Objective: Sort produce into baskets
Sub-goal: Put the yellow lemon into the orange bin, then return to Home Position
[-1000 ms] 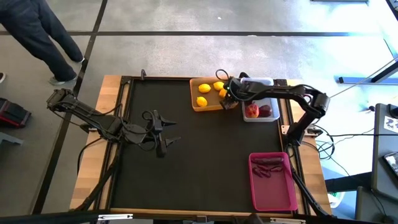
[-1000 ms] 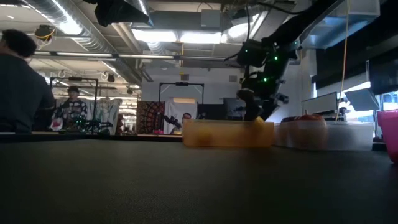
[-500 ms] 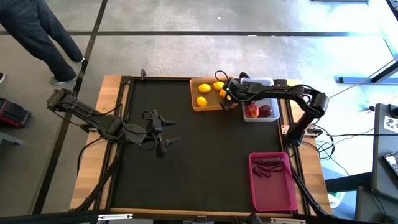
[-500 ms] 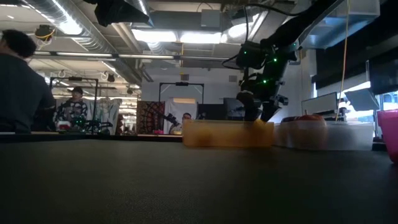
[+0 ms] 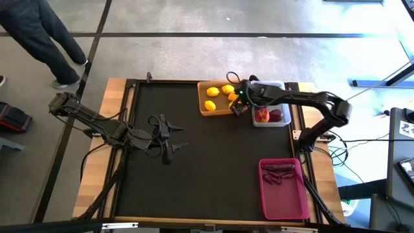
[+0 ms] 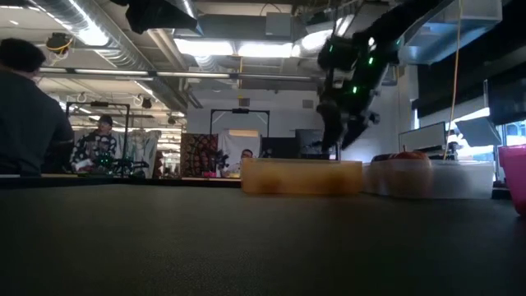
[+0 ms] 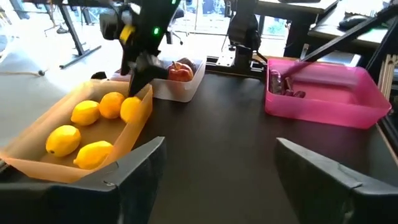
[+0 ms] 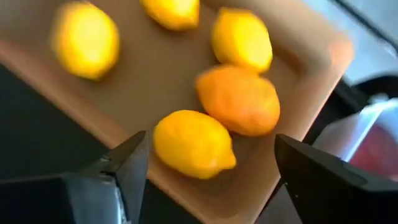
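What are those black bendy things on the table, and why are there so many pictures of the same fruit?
Those are two robot arms, and each ends in a claw called a gripper. The pictures come from four cameras: one looking down from above, one low at table height, and one on each arm's wrist.

The right gripper hangs over the orange basket, open and holding nothing. Its wrist camera looks down at the lemons and an orange-coloured fruit inside.

The left gripper waits over the middle of the black table, open and empty too.

Next to the orange basket is a white basket with red apples. Near the table's corner is a pink basket with dark purple pieces.
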You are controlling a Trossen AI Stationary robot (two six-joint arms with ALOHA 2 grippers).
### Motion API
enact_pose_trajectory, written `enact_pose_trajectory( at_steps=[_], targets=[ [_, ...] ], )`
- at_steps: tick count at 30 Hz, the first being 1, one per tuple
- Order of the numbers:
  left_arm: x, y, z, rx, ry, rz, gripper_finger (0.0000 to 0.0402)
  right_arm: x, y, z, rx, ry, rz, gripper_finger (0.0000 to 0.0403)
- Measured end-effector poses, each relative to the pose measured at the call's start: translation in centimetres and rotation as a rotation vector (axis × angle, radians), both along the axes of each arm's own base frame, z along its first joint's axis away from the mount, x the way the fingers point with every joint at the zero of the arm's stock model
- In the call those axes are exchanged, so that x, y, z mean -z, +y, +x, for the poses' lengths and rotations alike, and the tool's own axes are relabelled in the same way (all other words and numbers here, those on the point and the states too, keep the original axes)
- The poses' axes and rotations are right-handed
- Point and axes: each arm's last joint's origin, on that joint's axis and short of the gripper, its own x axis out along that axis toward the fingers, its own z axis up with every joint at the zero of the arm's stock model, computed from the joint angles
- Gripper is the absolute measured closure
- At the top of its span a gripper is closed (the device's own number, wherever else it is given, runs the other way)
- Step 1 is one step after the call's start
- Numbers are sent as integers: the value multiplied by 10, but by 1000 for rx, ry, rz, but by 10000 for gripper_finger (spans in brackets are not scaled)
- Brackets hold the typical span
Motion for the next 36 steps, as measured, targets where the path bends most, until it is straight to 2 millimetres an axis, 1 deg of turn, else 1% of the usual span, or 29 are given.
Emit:
enact_pose_trajectory(
  at_steps=[4, 10, 13, 15, 19, 21, 24, 30, 33, 36],
  targets=[
    [0, 1, 0, 41, 25, 42, 151, -30, 26, -5, -102, -54, -55, 131],
    [3, 15, 5, 130, 80, 65, 252, -66, 75, -20, -249, -144, -95, 178],
    [4, 25, 7, 131, 100, 61, 304, -76, 97, -31, -320, -185, -111, 210],
    [2, 30, 7, 143, 98, 67, 336, -77, 108, -40, -364, -202, -115, 233],
    [0, 35, 4, 145, 78, 88, 388, -73, 123, -60, -413, -233, -113, 279],
    [4, 38, -2, 138, 83, 90, 397, -69, 129, -69, -431, -253, -112, 300],
    [12, 42, -14, 123, 72, 74, 393, -65, 135, -82, -457, -319, -112, 329],
    [26, 47, -42, 129, -25, 69, 399, -60, 138, -100, -485, -467, -120, 379],
    [34, 50, -55, 129, -66, 68, 396, -58, 139, -107, -490, -530, -131, 397],
    [42, 53, -67, 116, -100, 54, 395, -56, 139, -112, -493, -572, -148, 400]
  ],
)
